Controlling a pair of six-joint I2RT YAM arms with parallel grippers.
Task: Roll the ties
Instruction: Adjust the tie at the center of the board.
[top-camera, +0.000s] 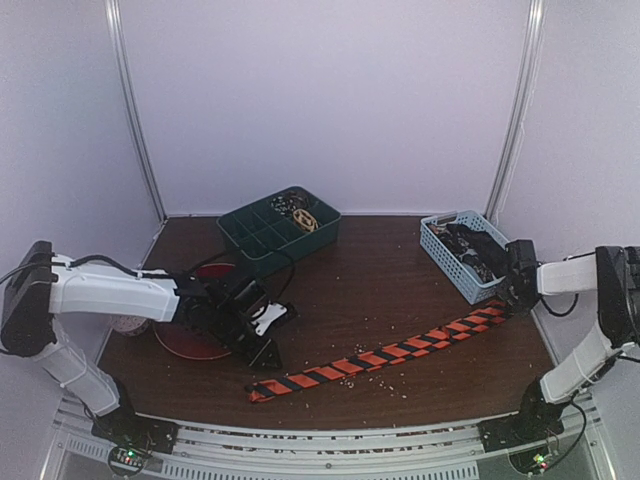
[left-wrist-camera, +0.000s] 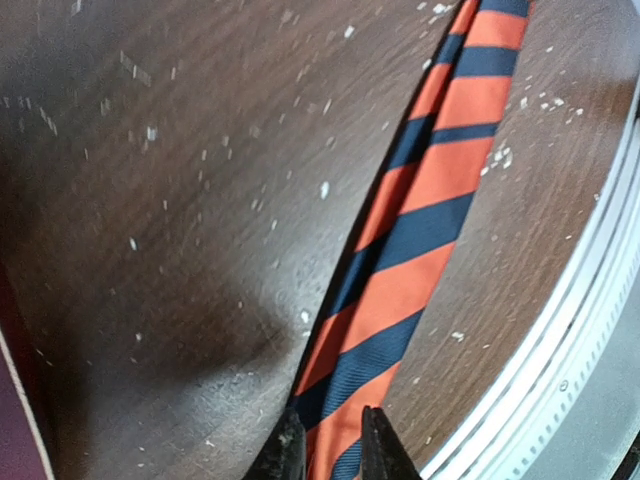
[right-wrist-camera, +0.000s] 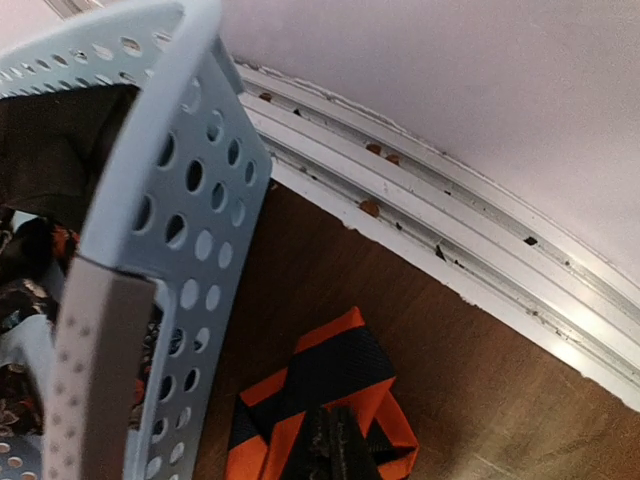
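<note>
From above, the tie (top-camera: 370, 360) lies flat and slantwise across the bench (top-camera: 380, 285). One end is under your left gripper (top-camera: 268, 356), and the other is at the right gripper (top-camera: 515, 300), just beside the basket (top-camera: 432, 246)

On the left wrist view, the left gripper (left-wrist-camera: 335, 450) has its tips slightly apart over the tie (left-wrist-camera: 420, 220), which looks to lie loose on the bench (left-wrist-camera: 180, 250). Expect thin, light, limp cloth, likely slick, so it will skew and slide rather than hold a shape

On the right wrist view, the right gripper (right-wrist-camera: 335, 445) is together and appears pinched on the folded end of the tie (right-wrist-camera: 320, 385), close to the basket (right-wrist-camera: 200, 230). Take it at the very end, across its width, and keep the other end pinned while you coil
</note>
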